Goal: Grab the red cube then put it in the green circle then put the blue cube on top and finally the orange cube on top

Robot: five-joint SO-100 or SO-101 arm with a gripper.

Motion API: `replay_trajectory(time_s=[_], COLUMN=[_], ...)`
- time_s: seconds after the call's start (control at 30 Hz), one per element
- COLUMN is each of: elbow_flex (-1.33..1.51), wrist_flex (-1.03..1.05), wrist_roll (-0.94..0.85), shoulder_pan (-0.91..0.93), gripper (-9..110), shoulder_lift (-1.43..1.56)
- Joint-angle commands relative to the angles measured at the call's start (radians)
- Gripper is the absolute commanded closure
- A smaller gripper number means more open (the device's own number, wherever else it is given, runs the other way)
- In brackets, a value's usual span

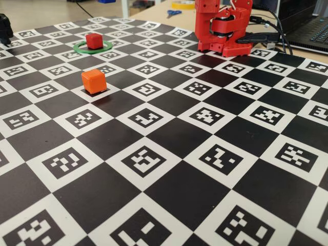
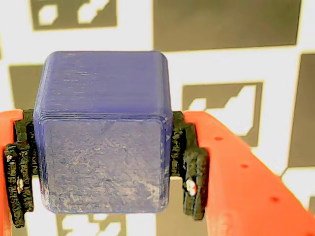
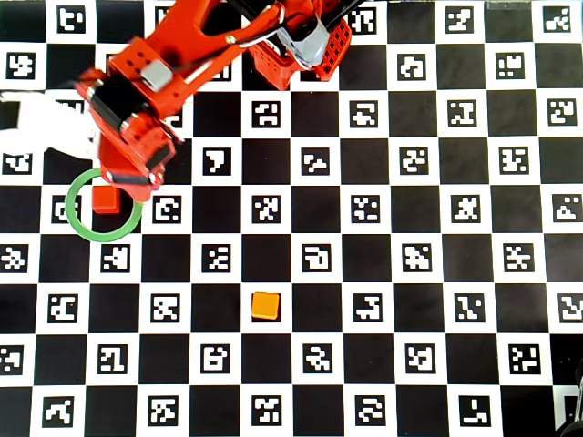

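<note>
Since I hold it, my grip: the red gripper point(image 2: 106, 162) is clamped on the small matte blue cube point(image 2: 103, 132).
Next job: I lower it flat and centred onto the deep red cube point(image 1: 94, 40) sitting inside the thin green ring point(image 1: 92, 49).
Waiting: the bright orange cube point(image 1: 94, 81), well apart from the ring.
Count: one red, one blue, one orange cube, one ring.

Red cube point(image 1: 94, 40) in green circle point(image 1: 93, 50)

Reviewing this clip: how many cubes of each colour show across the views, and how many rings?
Red cube: 1, inside the green ring
Blue cube: 1, clamped between the jaws in the wrist view
Orange cube: 1, alone on the board
Green ring: 1
Total: 4 things (3 cubes, 1 ring)
</note>
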Motion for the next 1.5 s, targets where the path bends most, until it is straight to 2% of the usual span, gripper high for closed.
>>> replay_trajectory(time_s=[0.0,0.77,1.47], elbow_flex=[-0.089,-0.311,-0.275], wrist_flex=[-0.014,-0.092,-0.178], wrist_roll=[-0.057,-0.110,-0.080], shoulder_pan=[0.040,0.086,0.078], gripper=[91,91,92], shoulder_lift=[-0.011,-0.305,-0.379])
